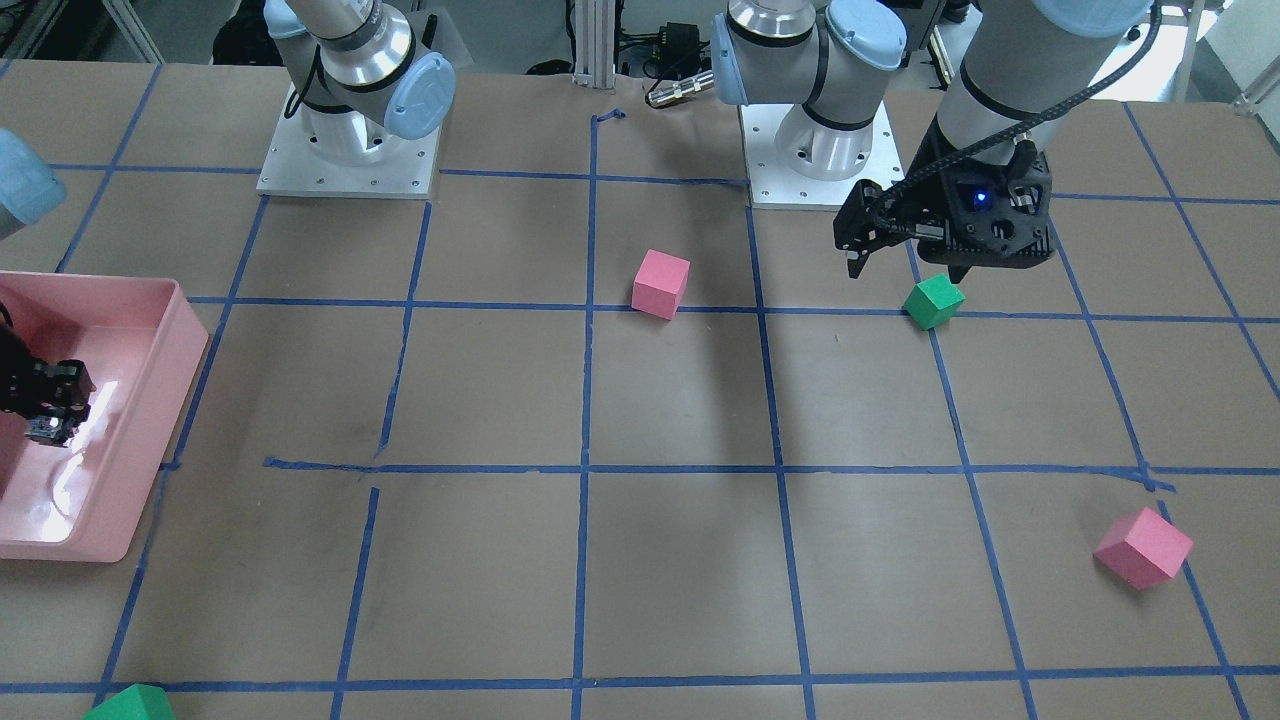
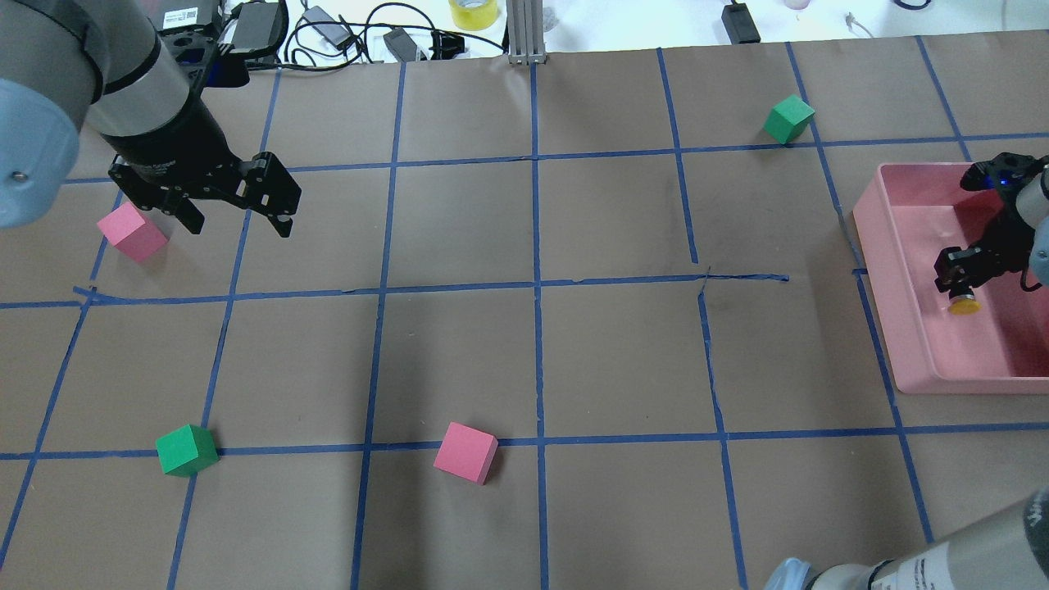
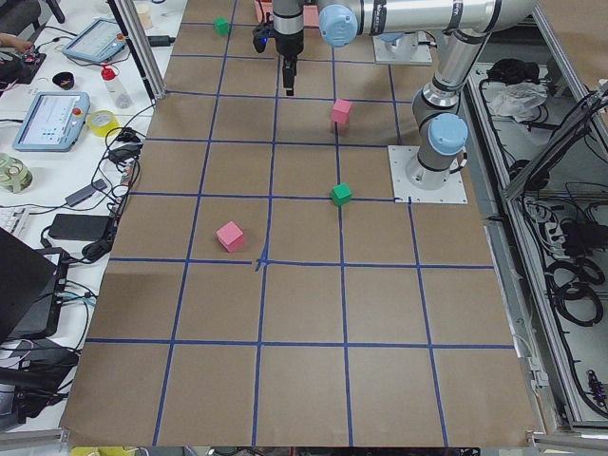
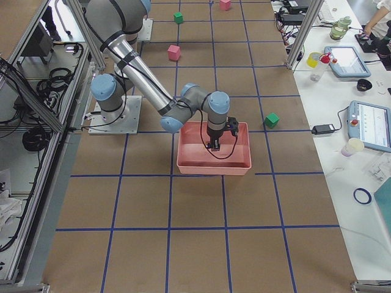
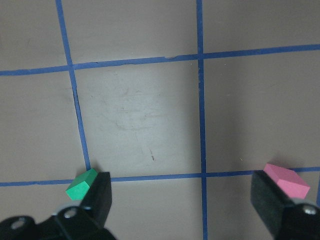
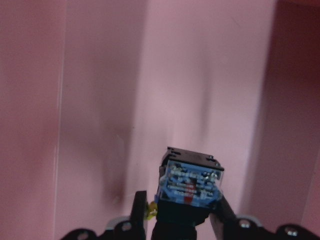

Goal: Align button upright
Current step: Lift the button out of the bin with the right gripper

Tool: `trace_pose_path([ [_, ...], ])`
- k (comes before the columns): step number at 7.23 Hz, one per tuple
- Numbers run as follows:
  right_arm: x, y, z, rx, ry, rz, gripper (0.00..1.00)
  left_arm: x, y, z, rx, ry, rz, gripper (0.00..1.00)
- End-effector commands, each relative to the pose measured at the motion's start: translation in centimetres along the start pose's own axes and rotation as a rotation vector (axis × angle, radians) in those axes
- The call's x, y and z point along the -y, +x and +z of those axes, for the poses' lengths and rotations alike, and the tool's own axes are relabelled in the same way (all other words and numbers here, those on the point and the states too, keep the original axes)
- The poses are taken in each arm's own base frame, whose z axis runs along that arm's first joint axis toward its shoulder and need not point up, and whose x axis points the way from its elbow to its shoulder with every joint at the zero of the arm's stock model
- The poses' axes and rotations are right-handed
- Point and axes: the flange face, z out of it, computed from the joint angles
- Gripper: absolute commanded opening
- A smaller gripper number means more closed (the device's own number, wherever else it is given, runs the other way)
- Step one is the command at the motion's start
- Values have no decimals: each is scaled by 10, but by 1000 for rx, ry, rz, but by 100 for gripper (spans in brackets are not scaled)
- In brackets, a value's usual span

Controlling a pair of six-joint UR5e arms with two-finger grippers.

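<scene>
The button [image 2: 964,306] shows its yellow cap in the overhead view, just below my right gripper [image 2: 957,287]. That gripper is shut on it inside the pink tray [image 2: 870,221]. In the right wrist view the button's whitish-blue base block [image 6: 191,181] faces the camera between the fingers [image 6: 138,210]. The gripper and the button's pale end [image 1: 42,430] also show in the front view. My left gripper [image 2: 240,228] is open and empty, hovering over the table far from the tray.
A pink cube [image 2: 131,232] and a green cube [image 1: 933,301] lie close under the left gripper. Another pink cube [image 2: 465,452] and green cube [image 2: 788,119] lie further off. Blue tape lines cross the brown table.
</scene>
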Motion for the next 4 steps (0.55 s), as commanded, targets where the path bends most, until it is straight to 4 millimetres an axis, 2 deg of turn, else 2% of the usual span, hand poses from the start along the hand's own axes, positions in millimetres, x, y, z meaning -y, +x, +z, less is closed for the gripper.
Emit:
trace_pose_path([
  [1, 8, 5, -27, -10, 21, 3, 0, 0, 0, 0, 3, 1, 5, 100],
  [2, 25, 8, -56, 5, -2, 39, 0, 1, -2, -3, 7, -2, 5, 100],
  [3, 53, -8, -100, 5, 0, 32, 0, -1, -2, 10, 6, -31, 11, 100],
  [4, 78, -45, -128, 18, -16, 29, 0, -10, 2, 11, 5, -30, 14, 100],
])
